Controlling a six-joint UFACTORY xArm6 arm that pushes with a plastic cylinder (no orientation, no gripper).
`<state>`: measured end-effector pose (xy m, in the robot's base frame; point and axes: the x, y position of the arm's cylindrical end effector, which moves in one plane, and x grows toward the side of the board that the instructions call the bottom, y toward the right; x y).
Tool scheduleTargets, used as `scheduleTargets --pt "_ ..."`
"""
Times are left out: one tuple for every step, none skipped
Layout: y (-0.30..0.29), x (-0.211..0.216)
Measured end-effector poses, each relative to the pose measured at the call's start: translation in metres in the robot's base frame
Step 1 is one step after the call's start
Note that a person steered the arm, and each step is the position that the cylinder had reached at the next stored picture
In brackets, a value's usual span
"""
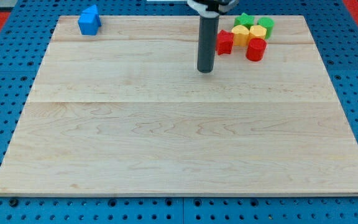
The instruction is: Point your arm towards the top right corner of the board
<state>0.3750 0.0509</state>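
Rod (207, 37) top cut off by view's top edge; red block (225, 42) shape unclear.

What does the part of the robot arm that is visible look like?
A straight, dark grey cylindrical rod, smooth and unmarked, ending in a flat round end, my tip. At the view's top it joins a black and white mount, mostly cut off. No cables show.

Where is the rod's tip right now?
My tip rests on the wooden board, upper centre of the view, just left of the red block.
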Motion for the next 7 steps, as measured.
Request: scheduleTargets --pt "0.078 0.035" --pt "0.157 0.027" --pt "0.217 -0.007" --pt "0.219 -0.009" --pt "0.216 -0.026" --pt "0.235 -0.067" --pt "0.24 -0.115"
